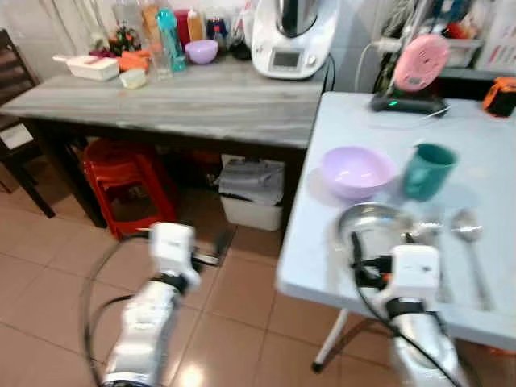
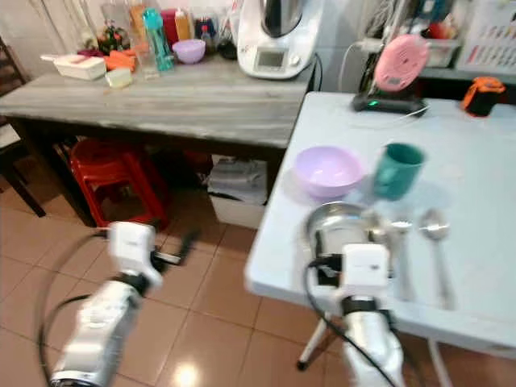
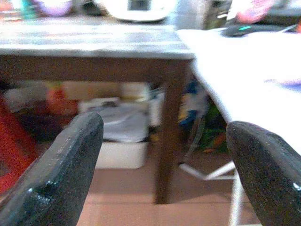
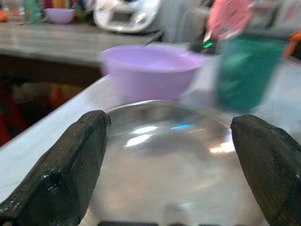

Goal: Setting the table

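On the white table (image 1: 314, 242) stand a lilac bowl (image 1: 357, 171) and a teal cup (image 1: 429, 170). A shiny steel plate (image 1: 377, 220) lies in front of them. Beside the plate lie a fork (image 2: 401, 242) and a spoon (image 1: 469, 230). My right gripper (image 4: 170, 123) hovers open just over the near part of the plate (image 4: 174, 155), pointing at the bowl (image 4: 150, 68) and cup (image 4: 249, 73). My left gripper (image 1: 211, 251) hangs open over the tiled floor, holding nothing, and points toward the grey table's leg (image 3: 167, 141).
A long grey table (image 1: 185, 101) at the back carries a white kitchen machine (image 1: 292, 36), bottles and a small lilac bowl (image 1: 201, 51). Red stools (image 1: 121, 177) and a white bin (image 1: 254, 197) sit under it. A pink fan (image 1: 421, 63) stands at the white table's far end.
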`<state>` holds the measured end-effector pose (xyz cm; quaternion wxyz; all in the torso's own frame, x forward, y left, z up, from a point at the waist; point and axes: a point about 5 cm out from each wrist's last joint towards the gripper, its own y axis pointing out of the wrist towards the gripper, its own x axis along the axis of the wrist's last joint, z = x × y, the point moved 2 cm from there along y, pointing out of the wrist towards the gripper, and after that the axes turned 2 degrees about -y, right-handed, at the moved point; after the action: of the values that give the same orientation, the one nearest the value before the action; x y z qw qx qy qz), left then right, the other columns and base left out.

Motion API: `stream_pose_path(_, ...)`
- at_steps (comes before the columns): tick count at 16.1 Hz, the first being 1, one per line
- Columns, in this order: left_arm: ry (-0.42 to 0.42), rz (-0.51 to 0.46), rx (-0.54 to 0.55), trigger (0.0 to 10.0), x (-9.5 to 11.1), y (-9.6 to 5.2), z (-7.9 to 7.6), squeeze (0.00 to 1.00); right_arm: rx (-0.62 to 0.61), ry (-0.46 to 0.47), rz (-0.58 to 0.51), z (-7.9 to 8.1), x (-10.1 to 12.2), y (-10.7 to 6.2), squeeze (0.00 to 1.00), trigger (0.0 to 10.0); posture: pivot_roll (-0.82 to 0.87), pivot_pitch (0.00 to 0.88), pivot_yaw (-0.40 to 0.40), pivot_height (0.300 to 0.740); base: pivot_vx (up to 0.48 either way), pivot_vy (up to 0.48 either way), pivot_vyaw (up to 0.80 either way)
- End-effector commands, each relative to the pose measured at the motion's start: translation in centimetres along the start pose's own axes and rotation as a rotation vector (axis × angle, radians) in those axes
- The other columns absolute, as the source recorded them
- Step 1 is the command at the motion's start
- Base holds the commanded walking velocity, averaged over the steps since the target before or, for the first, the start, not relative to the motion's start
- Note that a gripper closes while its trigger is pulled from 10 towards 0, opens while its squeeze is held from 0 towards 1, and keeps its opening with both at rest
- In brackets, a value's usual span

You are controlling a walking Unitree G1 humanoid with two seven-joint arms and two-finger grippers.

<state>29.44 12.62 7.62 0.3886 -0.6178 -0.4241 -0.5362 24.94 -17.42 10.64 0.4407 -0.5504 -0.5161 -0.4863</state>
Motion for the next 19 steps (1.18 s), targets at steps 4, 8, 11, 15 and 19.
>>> stream_pose_path(4,0.023,0.003,0.035,10.0,0.3,-0.2,1.2,0.0,0.02,0.016,-0.021,0.7,0.5,0.1,0.0,10.0,-0.08,0.0,0.056,0.74,0.0,-0.339,0.0)
stream_pose_path(8,0.013,-0.003,0.052,10.0,0.3,-0.1,1.4,0.0,0.034,0.019,-0.012,1.0,0.3,0.1,0.0,10.0,-0.08,0.0,0.054,0.74,0.0,0.0,0.0)
stream_pose_path(11,0.008,-0.01,0.06,10.0,0.3,-0.2,1.6,0.0,0.063,0.063,0.0,1.3,0.3,0.2,0.0,10.0,-0.09,0.0,0.052,0.74,0.0,0.0,0.0)
stream_pose_path(15,0.009,-0.03,0.045,10.0,0.3,-0.5,1.4,0.0,0.1,0.099,0.026,1.6,0.1,0.2,0.0,10.0,-0.09,0.0,0.045,0.74,0.0,0.0,0.0)
stream_pose_path(19,0.101,-0.011,-0.028,10.0,0.0,-1.4,1.6,0.0,0.127,0.046,0.053,1.3,0.6,1.1,0.0,10.0,-0.09,0.0,0.044,0.74,0.0,0.0,0.0)
